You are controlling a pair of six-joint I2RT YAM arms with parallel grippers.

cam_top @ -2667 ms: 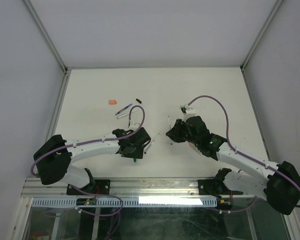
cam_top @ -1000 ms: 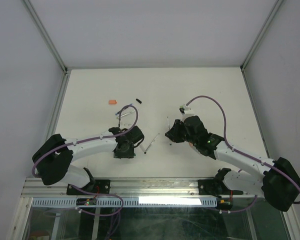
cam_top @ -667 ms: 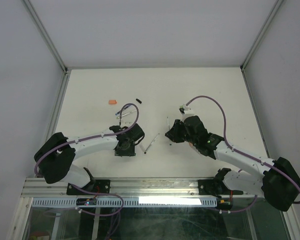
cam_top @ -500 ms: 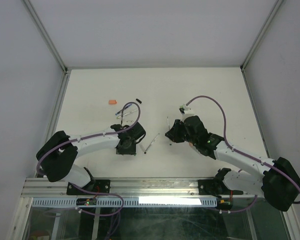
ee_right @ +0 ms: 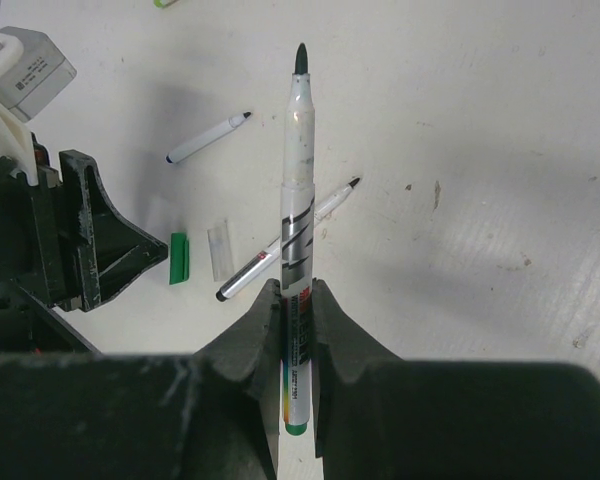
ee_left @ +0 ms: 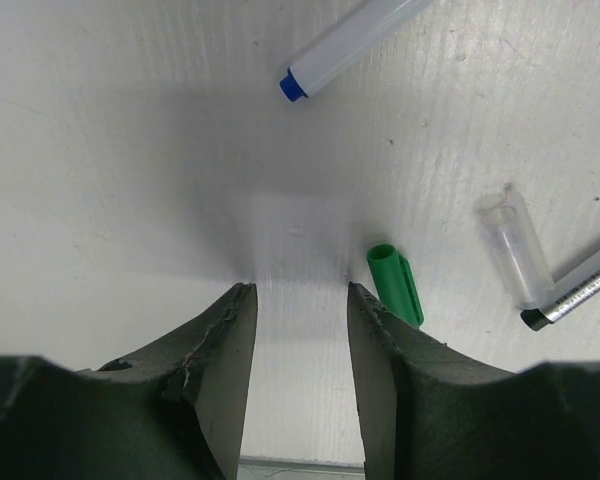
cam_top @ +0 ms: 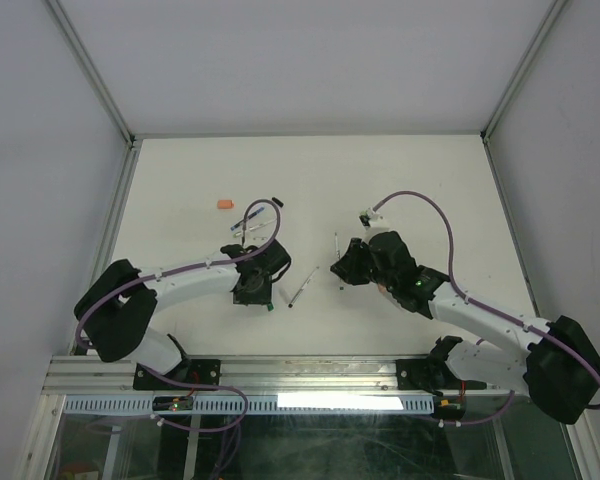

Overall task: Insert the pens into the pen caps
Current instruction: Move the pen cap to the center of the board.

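Observation:
My left gripper (ee_left: 300, 290) is open and empty, low over the table. A dark green pen cap (ee_left: 395, 283) lies just outside its right fingertip, with a clear cap (ee_left: 517, 248) further right. A white pen with a blue tip (ee_left: 355, 42) lies ahead. My right gripper (ee_right: 297, 290) is shut on a white pen (ee_right: 298, 190), dark tip pointing away. In the right wrist view the green cap (ee_right: 178, 258) and clear cap (ee_right: 220, 248) lie beside a loose pen (ee_right: 285, 243). In the top view the left gripper (cam_top: 252, 290) and right gripper (cam_top: 345, 268) are near mid-table.
An orange cap (cam_top: 223, 204) and a black cap (cam_top: 275, 201) lie farther back on the left, near a blue pen (cam_top: 250, 217). Another slim pen (cam_top: 300, 287) lies between the two grippers. White walls enclose the table on three sides.
The left gripper has shifted a little away from the base, and the green cap now shows beside it. The right arm and its pen have not moved.

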